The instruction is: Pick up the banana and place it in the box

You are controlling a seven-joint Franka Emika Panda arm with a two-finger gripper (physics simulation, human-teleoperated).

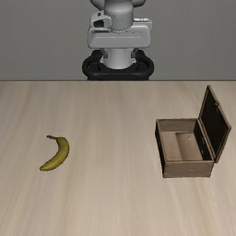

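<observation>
My claw (pixel 120 43) is up at the far edge of the worktop (pixel 111 198), tucked in close over my black base (pixel 118 70). It shows as a broad grey-white block, and I cannot tell how far open it is. It is well apart from both things on the worktop and touches neither.

The banana (pixel 55 153) lies flat on the pale wooden worktop, toward the exterior view's left. It is yellow and curved. Its darker stem end points toward the far side, and its other tip swings down and to that view's left. Bare wood surrounds it on every side.

The box (pixel 188 171) sits on the worktop toward the exterior view's right, well apart from the banana, with a wide stretch of bare wood between them. It is a dark brown wooden case, and it stands open. Its lid (pixel 217 124) is raised along the side at the exterior view's right and stands nearly upright, leaning a little outward. The floor inside the box is in plain sight. The banana is on the worktop, outside the box.

Behind my base is a plain grey wall (pixel 37 37).
</observation>
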